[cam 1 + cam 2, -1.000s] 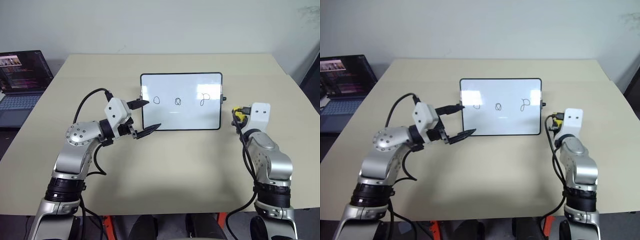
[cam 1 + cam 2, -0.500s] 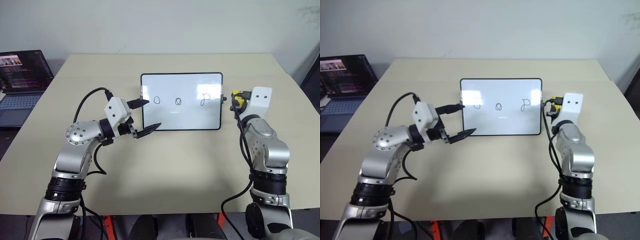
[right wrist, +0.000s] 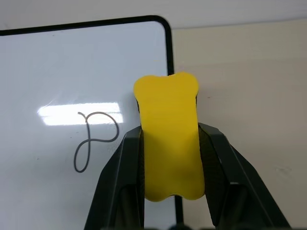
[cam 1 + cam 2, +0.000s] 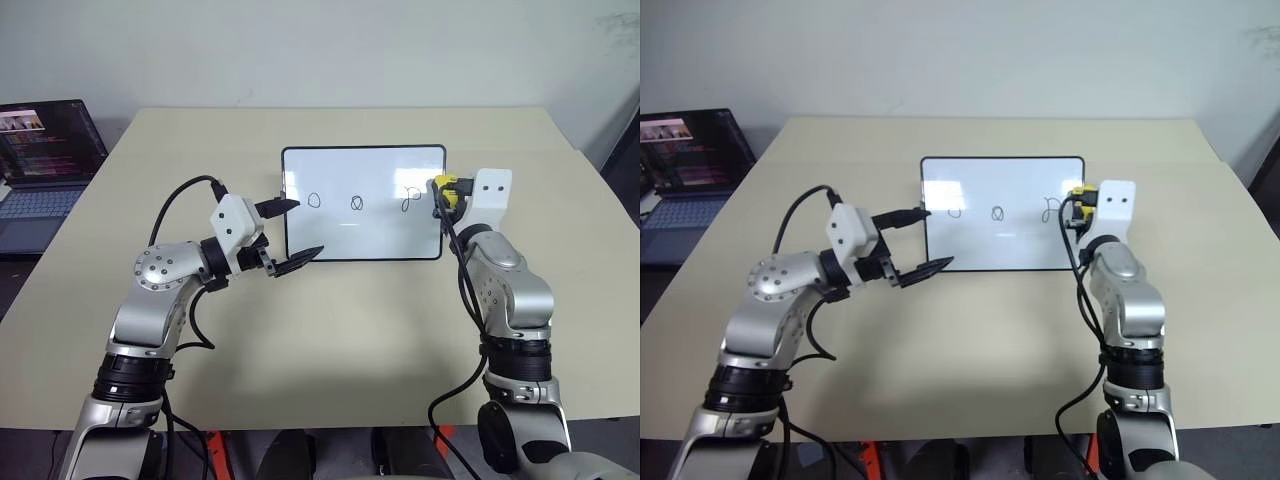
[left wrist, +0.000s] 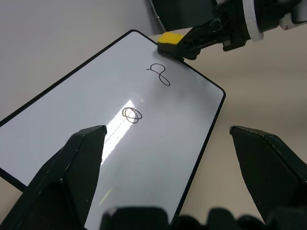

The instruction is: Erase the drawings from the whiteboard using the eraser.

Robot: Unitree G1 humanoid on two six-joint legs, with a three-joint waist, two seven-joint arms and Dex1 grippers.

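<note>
Right gripper [image 3: 170, 158] is pinching the yellow eraser [image 3: 169, 134], fingers clamped on both long sides, its long axis running straight out ahead. The eraser sits at the whiteboard's [image 4: 363, 232] right edge, over the frame near the upper corner. And the drawings [image 4: 356, 202]? Three in a row across the board, which stands mid-table toward the far edge; the loop [image 3: 96, 139] lies just left of the eraser, so the right arm is the nearer. Left gripper [image 4: 292, 233] hangs spread wide at the board's left edge, holding nothing.

Bare table [image 4: 330, 330] before whiteboard [image 4: 350, 225]
</note>
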